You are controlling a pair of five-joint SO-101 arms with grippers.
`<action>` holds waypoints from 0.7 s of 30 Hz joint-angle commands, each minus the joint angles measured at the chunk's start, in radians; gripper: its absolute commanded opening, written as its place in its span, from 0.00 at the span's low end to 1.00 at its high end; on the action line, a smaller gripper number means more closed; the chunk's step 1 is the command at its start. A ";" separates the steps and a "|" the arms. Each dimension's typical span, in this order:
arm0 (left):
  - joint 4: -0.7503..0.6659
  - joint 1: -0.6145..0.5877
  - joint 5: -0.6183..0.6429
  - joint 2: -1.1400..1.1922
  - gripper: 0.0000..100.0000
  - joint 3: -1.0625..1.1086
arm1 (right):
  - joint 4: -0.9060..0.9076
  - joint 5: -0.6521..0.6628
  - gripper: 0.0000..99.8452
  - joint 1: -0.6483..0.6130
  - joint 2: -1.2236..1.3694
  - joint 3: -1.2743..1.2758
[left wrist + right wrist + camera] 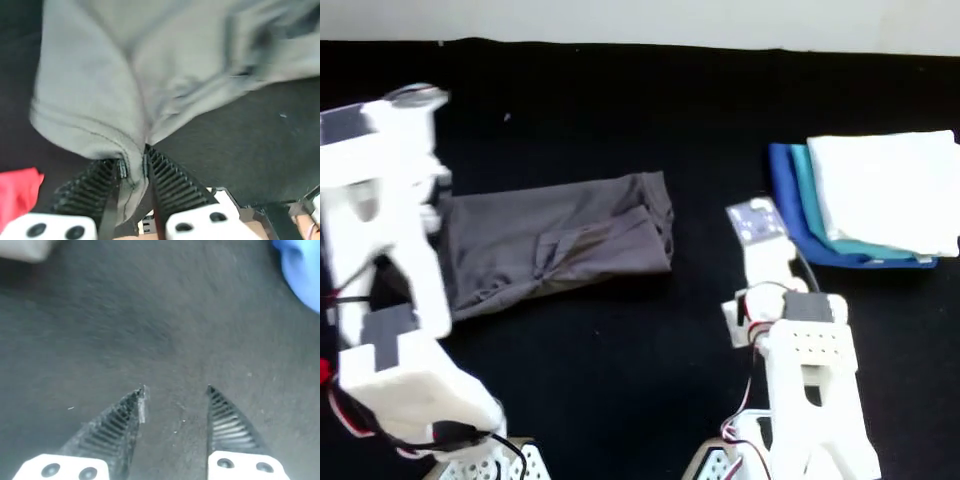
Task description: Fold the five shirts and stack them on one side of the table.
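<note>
A grey shirt (555, 245) lies partly folded and rumpled on the black table (620, 100), left of centre. My left gripper (134, 162) is shut on the grey shirt (150, 65), pinching a hemmed edge between its ribbed fingers (172, 182). In the high view the left arm (390, 230) stands over the shirt's left end. At the right side lies a stack of folded shirts: white (885, 190) on top, teal (820, 215) and blue (785, 185) beneath. My right gripper (175, 392) is open over bare black cloth, with nothing between its fingers; the right arm (790, 330) stands left of the stack.
A red cloth (17, 192) shows near the left arm's base, also as a red sliver (325, 372) at the table's left edge. A blue corner of the stack (300, 270) lies beyond the right gripper. A pale wall runs behind the table's far edge.
</note>
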 commanded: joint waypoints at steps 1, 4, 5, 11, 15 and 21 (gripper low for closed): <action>0.011 0.213 0.040 -0.064 0.01 -0.035 | -0.079 0.011 0.00 0.067 -0.024 0.061; -0.006 0.372 0.058 -0.062 0.01 -0.077 | -0.120 0.011 0.01 0.076 -0.030 0.116; -0.021 0.418 0.064 -0.062 0.01 -0.087 | -0.137 0.011 0.00 0.076 -0.030 0.134; -0.189 0.599 0.063 -0.027 0.01 -0.082 | -0.295 0.011 0.01 0.076 -0.030 0.283; -0.241 0.648 0.063 0.090 0.01 -0.143 | -0.410 0.011 0.01 0.076 -0.031 0.380; -0.238 0.697 0.064 0.340 0.01 -0.400 | -0.427 0.006 0.01 0.077 -0.031 0.400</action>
